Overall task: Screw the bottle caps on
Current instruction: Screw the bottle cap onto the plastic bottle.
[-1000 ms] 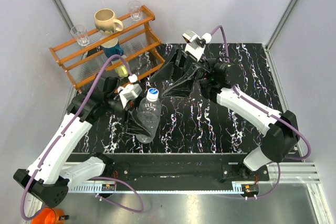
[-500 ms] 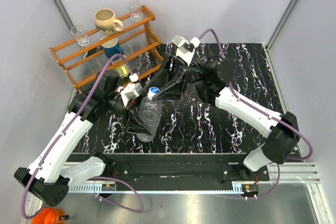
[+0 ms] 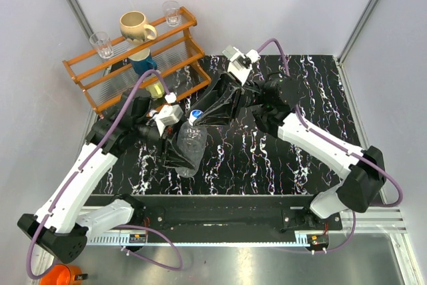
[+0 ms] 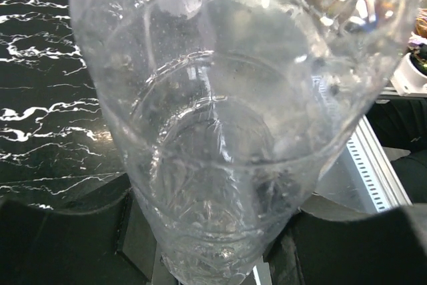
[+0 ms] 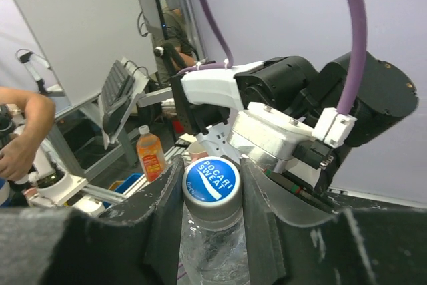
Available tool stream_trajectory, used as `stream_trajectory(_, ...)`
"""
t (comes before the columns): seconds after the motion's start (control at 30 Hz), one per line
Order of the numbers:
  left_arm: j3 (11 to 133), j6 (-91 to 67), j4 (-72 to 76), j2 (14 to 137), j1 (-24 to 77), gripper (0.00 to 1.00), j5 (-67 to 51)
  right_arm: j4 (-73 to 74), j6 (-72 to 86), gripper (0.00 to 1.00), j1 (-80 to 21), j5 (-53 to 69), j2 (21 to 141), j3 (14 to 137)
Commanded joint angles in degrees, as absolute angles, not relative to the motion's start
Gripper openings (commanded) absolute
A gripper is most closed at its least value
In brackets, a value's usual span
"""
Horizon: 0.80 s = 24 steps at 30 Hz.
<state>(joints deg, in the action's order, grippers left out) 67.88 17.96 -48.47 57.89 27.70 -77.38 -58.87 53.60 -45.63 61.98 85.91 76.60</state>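
Observation:
One clear ribbed bottle (image 3: 189, 150) is held upright, a little tilted, by my left gripper (image 3: 175, 155), which is shut on its lower body. The bottle fills the left wrist view (image 4: 220, 131), with the black fingers (image 4: 60, 231) at both sides of it. The bottle cap (image 3: 194, 117) has a white rim and a blue printed top and sits on the neck. My right gripper (image 3: 201, 117) reaches in from the right. In the right wrist view its black pads (image 5: 163, 211) press both sides of the cap (image 5: 212, 181). No second bottle or cap is on the table.
An orange wooden rack (image 3: 180, 38) stands at the back left. It holds a beige mug (image 3: 137, 28), two drinking glasses (image 3: 101, 43) (image 3: 172, 11) and a blue cup (image 3: 143, 63). The black marbled table (image 3: 267, 158) runs to the right.
My right gripper has moved left from the table's back middle to the bottle's neck and closed around the cap. The left gripper has kept the bottle nearly still.

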Motion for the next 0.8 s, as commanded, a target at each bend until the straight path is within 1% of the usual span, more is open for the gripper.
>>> stream_trajectory(0.0, 69.61, 15.30, -42.19, 57.57, 27.33, 0.00, -67.35, -48.89, 47.65, 0.18, -46.23, 60.30, 81.92, 74.89)
stream_trajectory(0.03, 69.70, 14.68, -41.75, 57.57, 27.33, 0.00, -66.19, -46.08, 45.64, 0.15, -46.32, 58.81, 81.39, 74.71)
stream_trajectory(0.07, 69.78, 14.07, -40.88, 57.57, 27.33, 0.00, -65.05, -39.01, 40.48, 0.13, -46.49, 57.67, 80.52, 74.45)
stream_trajectory(0.1, 69.87, 13.63, -40.52, 57.48, 27.33, 0.00, -63.82, -34.59, 37.21, 0.07, -46.67, 56.35, 79.90, 74.44)
stream_trajectory(0.13, 69.96, 13.19, -40.00, 57.39, 27.33, 0.00, -61.11, -30.19, 34.22, 0.04, -47.02, 52.68, 79.37, 74.53)
stream_trajectory(0.17, 70.05, 11.88, -38.69, 57.31, 27.33, 0.00, -59.52, -21.97, 28.62, 0.02, -47.89, 50.65, 78.50, 74.71)
stream_trajectory(0.2, 70.31, 11.43, -38.32, 57.30, 27.33, 0.00, -57.94, -18.49, 26.74, 0.01, -48.25, 48.45, 78.23, 75.14)
stream_trajectory(0.27, 70.58, 10.55, -37.10, 57.22, 27.33, 0.00, -51.88, -10.60, 23.92, 0.00, -48.95, 40.55, 78.31, 75.76)
stream_trajectory(0.3, 70.75, 10.29, -36.83, 57.39, 27.33, 0.00, -49.77, -8.37, 23.47, 0.00, -49.13, 37.99, 78.31, 76.28)
stream_trajectory(0.33, 70.84, 10.46, -36.83, 57.39, 27.33, 0.00, -45.22, -6.61, 23.21, 0.00, -49.39, 32.92, 78.48, 76.55)
stream_trajectory(0.5, 69.96, 11.95, -36.04, 57.13, 27.33, 0.00, -30.54, 6.22, 25.39, 0.00, -52.29, 15.85, 79.63, 78.92)
stream_trajectory(0.53, 69.70, 12.39, -36.04, 57.04, 27.33, 0.00, -29.11, 8.33, 26.10, 0.00, -52.56, 11.12, 79.63, 79.01)
stream_trajectory(0.6, 69.17, 12.92, -35.69, 56.78, 27.33, 0.00, -25.60, 10.27, 28.21, 0.00, -53.61, 5.92, 79.37, 79.10)
stream_trajectory(0.63, 68.91, 13.09, -35.68, 56.69, 27.33, 0.00, -25.05, 12.20, 28.73, 0.00, -54.05, 0.84, 79.19, 79.10)
stream_trajectory(0.77, 68.56, 13.53, -35.51, 56.51, 27.42, 0.00, -22.77, 15.55, 30.67, 0.00, -55.81, -8.86, 79.28, 79.98)
